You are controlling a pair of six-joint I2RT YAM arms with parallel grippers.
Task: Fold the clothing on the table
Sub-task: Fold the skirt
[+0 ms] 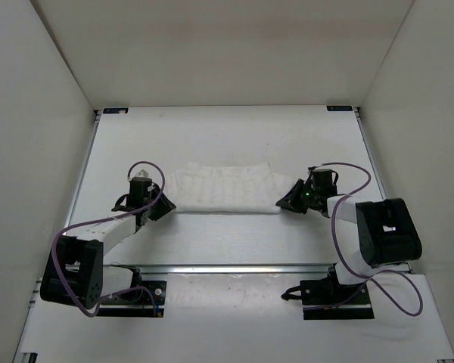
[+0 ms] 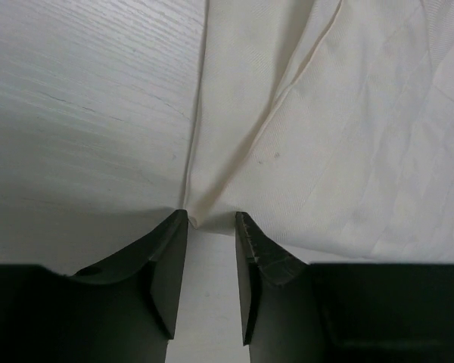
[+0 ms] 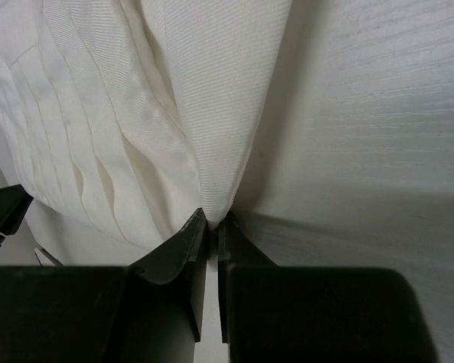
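Flat on bench [image 1: 227, 136] centre: pleated white garment [image 1: 225, 189]. R claw [image 3: 214, 219] pinched shut on its corner twd bench's right edge. L claw [image 2: 210, 219] half-open, tips straddling opposite corner.

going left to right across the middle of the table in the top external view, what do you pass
left end effector → clothing → right end effector
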